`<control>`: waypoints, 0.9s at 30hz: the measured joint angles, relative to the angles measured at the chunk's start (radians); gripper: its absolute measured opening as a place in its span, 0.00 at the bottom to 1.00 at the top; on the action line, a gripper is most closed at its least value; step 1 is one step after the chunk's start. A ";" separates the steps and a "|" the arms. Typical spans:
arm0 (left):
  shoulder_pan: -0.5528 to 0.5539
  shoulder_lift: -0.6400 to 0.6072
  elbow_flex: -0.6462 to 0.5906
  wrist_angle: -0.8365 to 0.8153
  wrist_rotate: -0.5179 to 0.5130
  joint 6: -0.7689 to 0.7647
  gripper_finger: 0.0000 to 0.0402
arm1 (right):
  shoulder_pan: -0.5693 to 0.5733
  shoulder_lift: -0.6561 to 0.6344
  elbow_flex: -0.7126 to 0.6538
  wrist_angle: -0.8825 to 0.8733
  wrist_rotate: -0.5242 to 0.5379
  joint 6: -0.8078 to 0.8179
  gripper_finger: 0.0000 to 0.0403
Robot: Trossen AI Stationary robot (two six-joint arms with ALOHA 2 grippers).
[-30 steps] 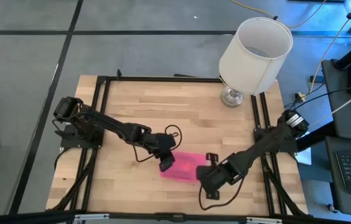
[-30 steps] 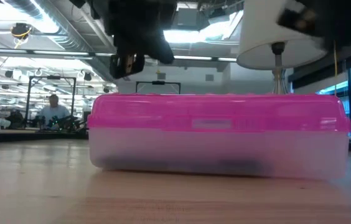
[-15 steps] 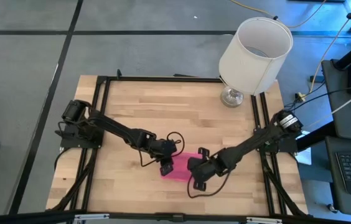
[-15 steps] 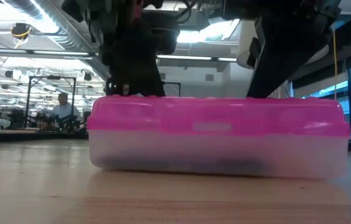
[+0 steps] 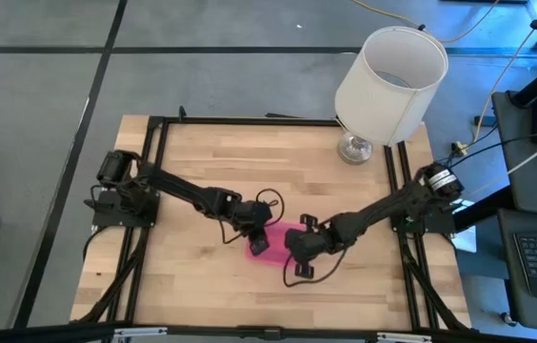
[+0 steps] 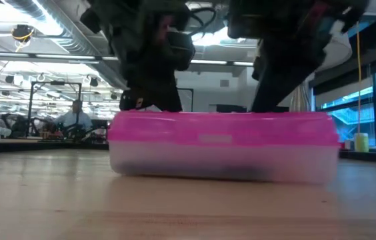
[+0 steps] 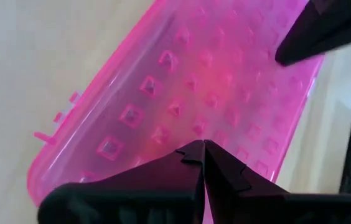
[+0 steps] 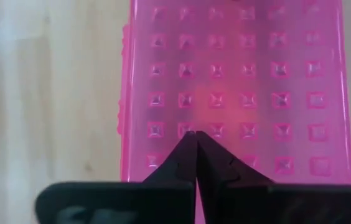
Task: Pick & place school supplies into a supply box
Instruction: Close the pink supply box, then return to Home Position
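The supply box (image 5: 279,234) lies flat on the wooden table, its pink lid closed over the clear base (image 6: 225,167). A dark shadow shows inside the base; no pens, pencils or scissors are plainly visible. My left gripper (image 7: 201,146) is shut and stands over the lid's left part (image 5: 260,243). My right gripper (image 8: 195,134) is shut over the lid's right part (image 5: 294,247). In the low view the left gripper (image 6: 151,103) and the right gripper (image 6: 271,103) both come down onto the box top. My left gripper rests its shut fingertips on the studded top of the pink lid (image 7: 178,121), toward the box's left end, slanting down from above. The box stays flat on the table. My right gripper rests its shut fingertips on the lid's top (image 8: 188,112), toward the box's right end, slanting down from above.
A lamp with a big white shade (image 5: 390,71) stands on its metal foot (image 5: 354,148) at the table's far right corner. Black frame rails (image 5: 159,171) run along the table's sides. Bare wood lies left of and in front of the box. A person (image 6: 76,115) sits far off in the room.
My right gripper has moved toward the table's left and far edge, from beside the box's right end onto its lid. My left gripper has come down onto the lid's left part. The box has slid a little toward the far edge and shows smaller in the low view.
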 joint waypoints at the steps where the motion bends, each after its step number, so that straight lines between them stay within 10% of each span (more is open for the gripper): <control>1: 0.010 -0.009 0.000 0.000 -0.004 -0.001 0.01 | -0.010 0.001 0.010 -0.019 0.002 -0.020 0.01; 16: 0.008 -0.386 -0.003 -0.008 -0.031 0.147 0.01 | 0.042 -0.357 0.147 -0.259 0.032 -0.057 0.01; 27: -0.060 -0.613 -0.021 -0.009 -0.055 0.317 0.01 | 0.246 -0.712 -0.014 -0.429 0.359 0.145 0.07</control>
